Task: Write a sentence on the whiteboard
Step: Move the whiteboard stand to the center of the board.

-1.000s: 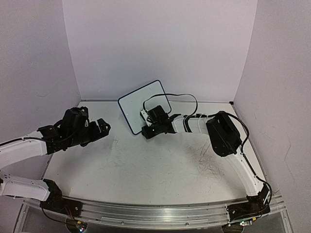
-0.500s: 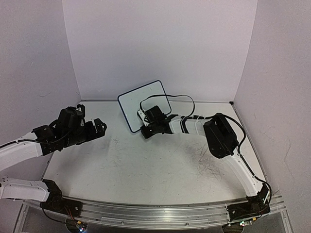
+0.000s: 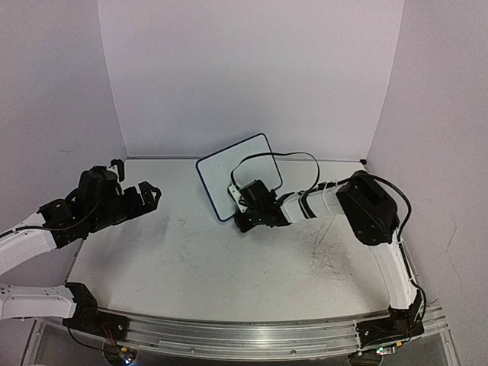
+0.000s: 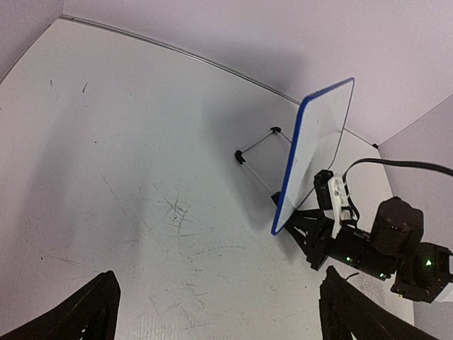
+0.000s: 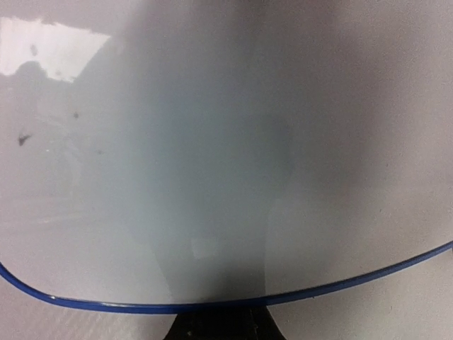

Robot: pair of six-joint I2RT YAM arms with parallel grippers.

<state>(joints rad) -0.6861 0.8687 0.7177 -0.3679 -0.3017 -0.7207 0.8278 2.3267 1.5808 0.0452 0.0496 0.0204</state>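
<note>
Whiteboard is seen tilted at the back of the surface, its lower edge clamped in the right gripper jaws. Left gripper jaws are spread wide, well apart from it.

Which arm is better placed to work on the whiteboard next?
Right, probably. The right gripper sits at the whiteboard, whose face fills its wrist view; the left gripper hangs open, far aside.
</note>
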